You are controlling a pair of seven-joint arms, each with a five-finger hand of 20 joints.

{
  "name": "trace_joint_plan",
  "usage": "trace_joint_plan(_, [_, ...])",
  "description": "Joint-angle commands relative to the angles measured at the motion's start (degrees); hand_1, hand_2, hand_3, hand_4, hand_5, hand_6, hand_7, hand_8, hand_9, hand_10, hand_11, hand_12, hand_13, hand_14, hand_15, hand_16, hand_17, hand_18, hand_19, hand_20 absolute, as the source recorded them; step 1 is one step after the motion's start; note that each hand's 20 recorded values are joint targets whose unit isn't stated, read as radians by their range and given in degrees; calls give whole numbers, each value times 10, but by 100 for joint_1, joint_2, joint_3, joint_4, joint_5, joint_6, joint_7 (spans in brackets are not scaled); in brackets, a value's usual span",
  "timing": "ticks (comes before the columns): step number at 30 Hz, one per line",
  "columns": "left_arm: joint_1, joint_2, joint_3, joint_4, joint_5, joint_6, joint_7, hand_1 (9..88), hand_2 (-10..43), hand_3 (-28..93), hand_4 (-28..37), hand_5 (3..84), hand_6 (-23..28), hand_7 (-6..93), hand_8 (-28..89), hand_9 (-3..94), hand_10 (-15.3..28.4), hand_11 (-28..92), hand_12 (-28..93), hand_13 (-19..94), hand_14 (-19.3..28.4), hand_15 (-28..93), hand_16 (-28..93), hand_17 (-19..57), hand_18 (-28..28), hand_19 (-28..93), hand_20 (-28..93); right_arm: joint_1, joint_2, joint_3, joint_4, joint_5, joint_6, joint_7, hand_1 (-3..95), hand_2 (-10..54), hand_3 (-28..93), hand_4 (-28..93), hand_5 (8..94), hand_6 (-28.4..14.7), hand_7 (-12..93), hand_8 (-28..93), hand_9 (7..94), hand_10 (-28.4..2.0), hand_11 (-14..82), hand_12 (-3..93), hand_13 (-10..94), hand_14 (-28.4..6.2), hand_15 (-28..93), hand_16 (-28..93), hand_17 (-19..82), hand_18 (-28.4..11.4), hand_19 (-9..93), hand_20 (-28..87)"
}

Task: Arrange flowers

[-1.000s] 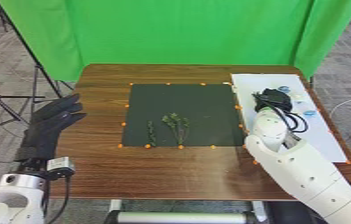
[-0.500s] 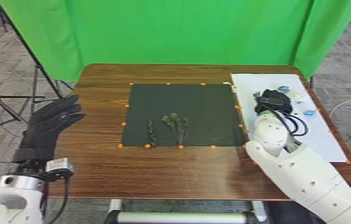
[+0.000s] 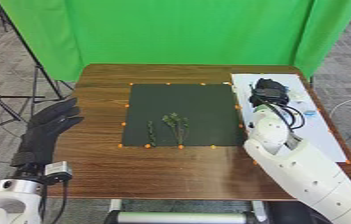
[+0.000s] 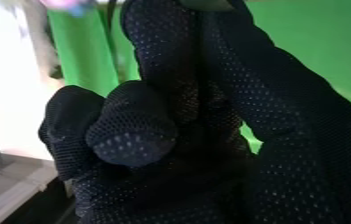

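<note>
Has green curtain (image 3: 189,30) behind brown wooden surface (image 3: 154,175), gray carpet (image 3: 3,55) around, black stand (image 3: 11,96) at left, white glare (image 4: 3,75) in right wrist view.

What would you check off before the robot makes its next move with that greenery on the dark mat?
1. Leafy sprigs lying on the dark mat: ok.
2. Left hand off to the side, away from the sprigs: ok.
3. Right hand over the sprigs: not ok, it is at the white board.
4. Right hand's hold secure: cannot tell.
5. Sprigs standing upright: not ok, they lie flat.
</note>
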Motion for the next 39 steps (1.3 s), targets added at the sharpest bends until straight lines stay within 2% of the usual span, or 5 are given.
trace_joint_plan(1, [164, 49, -92, -87, -27, 86, 37, 271, 11, 838, -220, 359, 63, 208, -128, 315, 176, 333, 100, 210, 232, 585, -117, -119, 198, 514, 109, 44, 86, 12, -444, -239, 220, -128, 532, -95, 781, -282, 875, -39, 227, 183, 911, -123, 334, 283, 860, -52, 703, 234, 614, -171, 932, 438])
trace_joint_plan(10, [475, 51, -378, -170, -16, 110, 9, 270, 11, 838, -220, 358, 63, 209, -128, 314, 174, 333, 101, 210, 231, 585, -117, -119, 197, 513, 110, -671, -79, 123, -1427, -362, -19, -210, 533, -95, 783, -276, 879, -40, 219, 190, 914, -124, 330, 287, 862, -55, 703, 235, 617, -174, 932, 445])
trace_joint_plan(16, [468, 53, -386, -169, -14, 96, 8, 270, 10, 839, -220, 358, 62, 209, -128, 313, 174, 335, 100, 209, 228, 584, -117, -119, 197, 513, 110, -976, -166, -30, -1734, -373, 17, -236, 535, -95, 782, -274, 883, -42, 213, 194, 917, -127, 327, 290, 862, -57, 703, 236, 617, -176, 932, 448])
trace_joint_plan(25, [324, -11, -331, -132, 78, -16, -111, 271, 11, 838, -221, 358, 63, 210, -129, 313, 173, 337, 98, 209, 229, 586, -117, -119, 197, 513, 111, -1208, -422, -215, -1612, -319, -148, -139, 533, -95, 784, -273, 884, -41, 208, 199, 918, -127, 324, 292, 863, -57, 703, 236, 617, -178, 932, 449])
trace_joint_plan(39, [431, -52, -407, -145, 58, -10, -104, 270, 10, 841, -221, 359, 63, 211, -130, 314, 174, 338, 98, 208, 230, 586, -118, -119, 196, 512, 111, -1651, -686, -259, -1794, -311, -502, -228, 531, -95, 781, -269, 886, -36, 206, 196, 921, -127, 327, 286, 865, -57, 700, 236, 617, -185, 932, 450])
